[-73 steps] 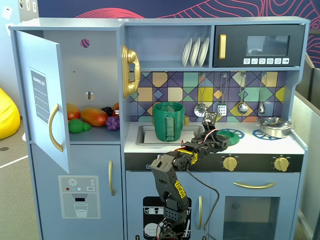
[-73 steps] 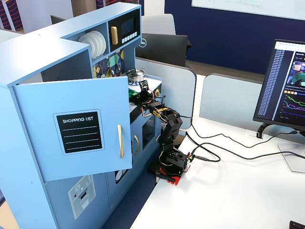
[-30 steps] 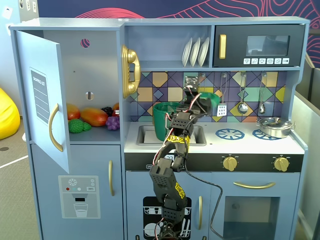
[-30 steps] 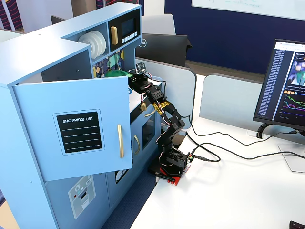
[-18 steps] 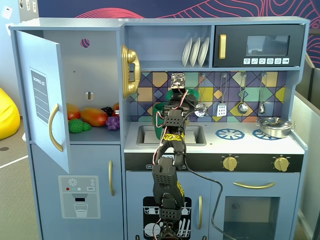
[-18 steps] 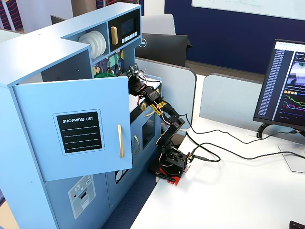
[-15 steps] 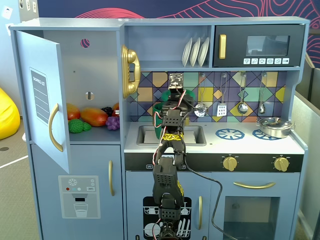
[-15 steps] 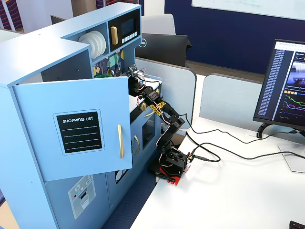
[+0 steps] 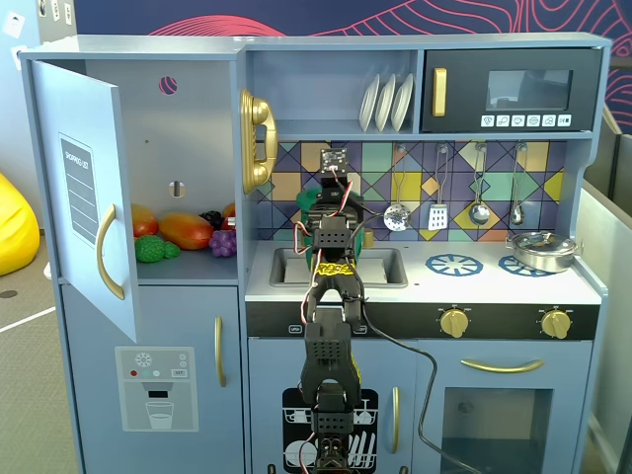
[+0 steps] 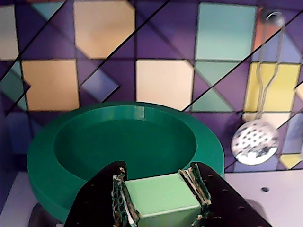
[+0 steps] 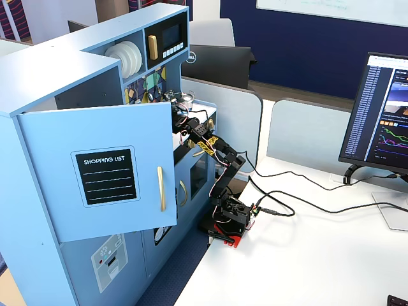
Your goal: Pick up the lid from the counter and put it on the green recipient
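**A:** What's the pincer (image 10: 161,198) doing?

**B:** In the wrist view it is clenched on the light-green tab of the lid (image 10: 125,151), one black finger (image 10: 97,201) on each side of the tab. The lid is seen from its top, a wide dark-green disc held in front of the tiled backsplash (image 10: 165,82).

**A:** And where is that in the room?

**B:** In a fixed view the arm (image 9: 331,326) rises in front of a blue toy kitchen (image 9: 326,296), and the lid (image 9: 308,200) peeks out green beside the wrist, up over the sink (image 9: 380,267) and clear of the surface (image 9: 513,286). I cannot pick out the green recipient in any view.

**A:** What sits on that surface?

**B:** It is pale, with two blue burner rings (image 9: 453,264) printed to the right of the sink and a shiny silver pot (image 9: 541,249) on the far right one. A slotted ladle (image 10: 254,142) hangs against the tiles.

**A:** Anything else around?

**B:** The cupboard door (image 9: 84,217) on the left stands open, with toy fruit (image 9: 183,232) on the shelf inside. From the other fixed view, the kitchen stands against a white desk (image 11: 319,255) where the arm's base (image 11: 229,217) is mounted, and a monitor (image 11: 382,115) is lit at the right.
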You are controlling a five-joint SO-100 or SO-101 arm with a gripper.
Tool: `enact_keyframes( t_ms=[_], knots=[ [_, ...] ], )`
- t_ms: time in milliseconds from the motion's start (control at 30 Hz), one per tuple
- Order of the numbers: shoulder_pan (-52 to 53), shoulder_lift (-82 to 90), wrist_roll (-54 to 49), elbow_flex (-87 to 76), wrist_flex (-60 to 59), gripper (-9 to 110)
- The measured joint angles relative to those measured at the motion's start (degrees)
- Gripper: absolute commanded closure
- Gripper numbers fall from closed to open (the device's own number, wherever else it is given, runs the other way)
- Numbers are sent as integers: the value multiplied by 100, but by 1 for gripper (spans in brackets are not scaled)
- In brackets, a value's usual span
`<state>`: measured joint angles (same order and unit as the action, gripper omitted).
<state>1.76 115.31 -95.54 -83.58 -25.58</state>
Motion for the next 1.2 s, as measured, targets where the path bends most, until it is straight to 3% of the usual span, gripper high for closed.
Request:
enact_keyframes(
  t_ms=[1200],
  knots=[
    [185,-97,-211,-97,-123,102]
  ],
)
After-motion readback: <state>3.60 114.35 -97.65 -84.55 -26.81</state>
